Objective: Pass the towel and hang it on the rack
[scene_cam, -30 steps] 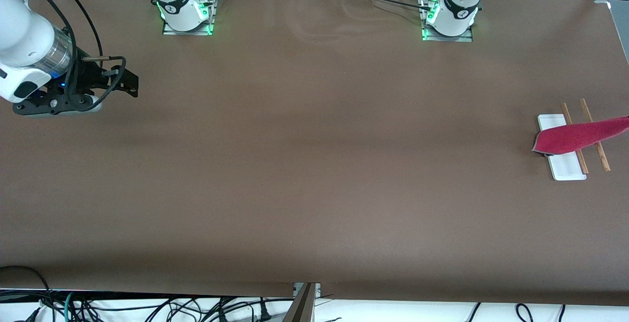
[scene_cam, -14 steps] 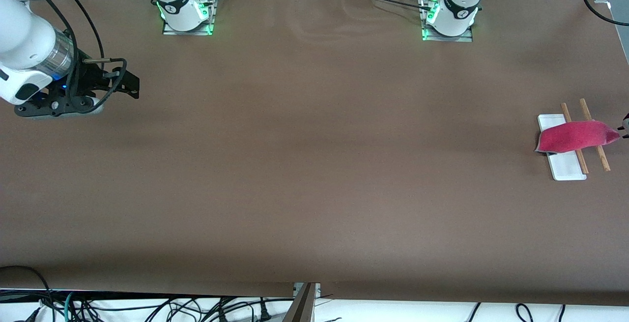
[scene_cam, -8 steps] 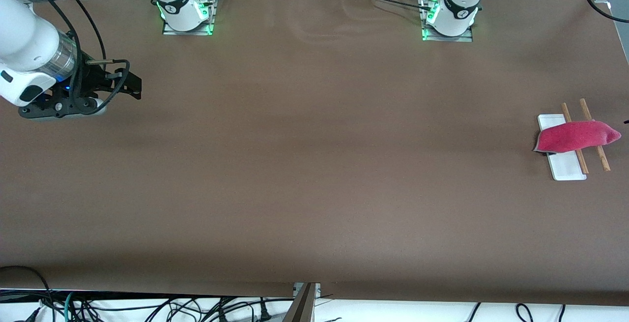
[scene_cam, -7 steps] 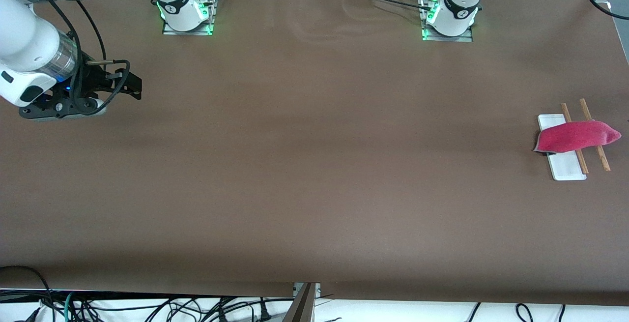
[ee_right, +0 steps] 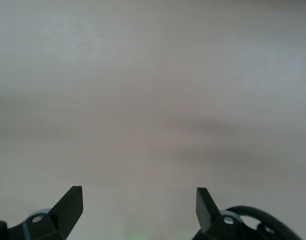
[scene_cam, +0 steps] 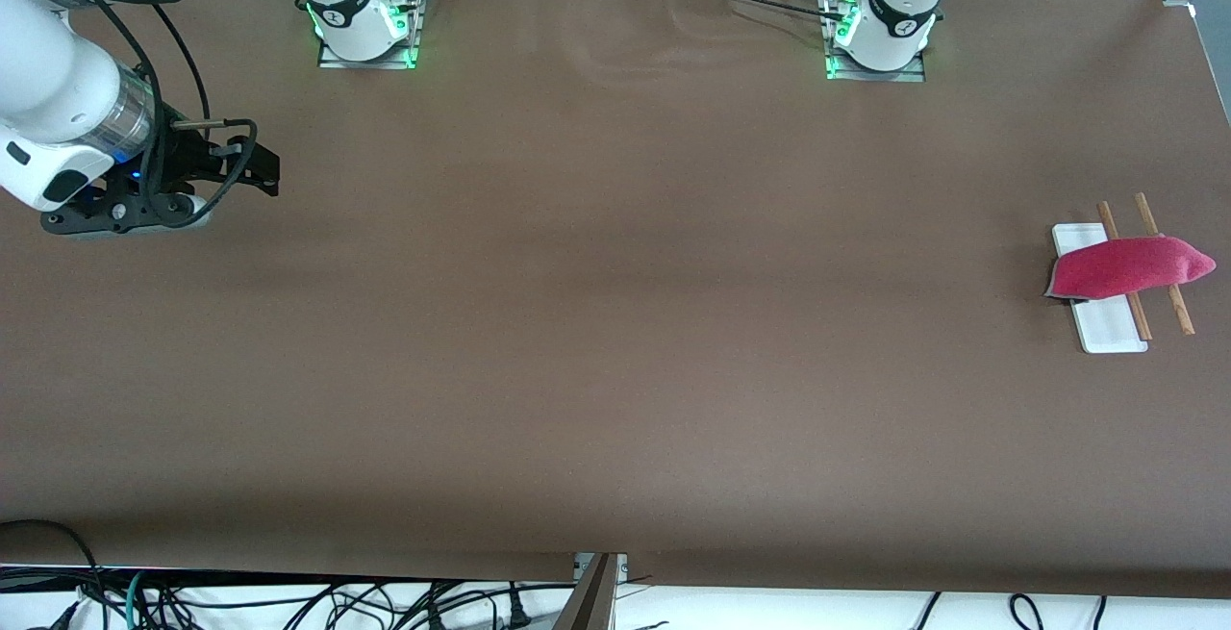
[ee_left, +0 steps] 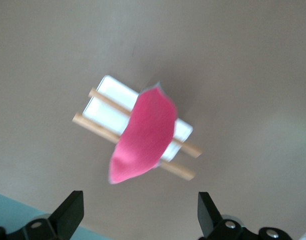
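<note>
Now the towel [scene_cam: 1127,267] hangs over both wooden rods of the rack [scene_cam: 1099,325], pink-red face up, w/ one end drooping down to the white base and the other end sticking out past the outer rod. The rack stands on the bench [scene_cam: 615,341] at the left arm's end.

Left hand [ee_left: 138,215]: released, the two fingers spread wide apart w/ nothing between them. It is up in the air over the rack, so in the left wrist view the towel [ee_left: 144,136] and the rack [ee_left: 105,108] lie straight below it, apart from the fingertips. In the front view this hand is out of frame.

Right hand [scene_cam: 262,171]: also released, fingers wide apart in the right wrist view [ee_right: 138,206], and they grasp nothing. It waits over the bare bench at the right arm's end, well apart from the rack, w/ only bench surface [ee_right: 153,100] under it.
</note>
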Robot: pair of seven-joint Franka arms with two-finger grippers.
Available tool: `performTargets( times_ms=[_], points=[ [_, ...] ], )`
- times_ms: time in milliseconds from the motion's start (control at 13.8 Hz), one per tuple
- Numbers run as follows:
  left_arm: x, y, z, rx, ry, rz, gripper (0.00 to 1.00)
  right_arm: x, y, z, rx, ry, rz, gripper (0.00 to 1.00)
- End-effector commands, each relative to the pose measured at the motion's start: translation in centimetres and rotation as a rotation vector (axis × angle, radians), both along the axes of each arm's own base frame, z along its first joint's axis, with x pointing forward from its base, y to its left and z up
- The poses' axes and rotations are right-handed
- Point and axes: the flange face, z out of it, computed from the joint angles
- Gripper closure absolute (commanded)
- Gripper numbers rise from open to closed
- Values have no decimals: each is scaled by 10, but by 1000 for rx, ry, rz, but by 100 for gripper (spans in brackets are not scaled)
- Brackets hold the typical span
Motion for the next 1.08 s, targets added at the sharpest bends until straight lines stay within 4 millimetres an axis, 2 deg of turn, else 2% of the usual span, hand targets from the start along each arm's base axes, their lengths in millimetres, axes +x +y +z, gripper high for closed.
performTargets(
  times_ms=[0, 289, 433, 506, 650, 795, 867, 1011],
  points=[
    [15, -56, 29, -3, 4, 161, 0, -3, 2, 3, 14, -8, -6, 0],
    [30, -147, 56, 30, -45, 361, 0, -3, 3, 3, 19, -6, -6, 0],
    [32, -192, 76, 64, -88, 458, 0, -4, 3, 4, 20, -6, -6, 0],
    [32, -225, 83, 89, -107, 473, 0, -3, 3, 3, 18, -5, -6, 0],
    [29, -265, 98, 99, -141, 536, 0, -4, 3, 3, 20, -3, -6, 0],
    [19, -285, 112, 55, -154, 722, 0, -4, 3, 3, 20, -3, -6, 0],
    [15, -288, 113, 43, -166, 830, 0, -4, 3, 3, 20, -4, -6, 0],
    [0, -297, 106, 45, -230, 891, 0, -3, 3, 3, 20, -4, -6, 0]
  ],
)
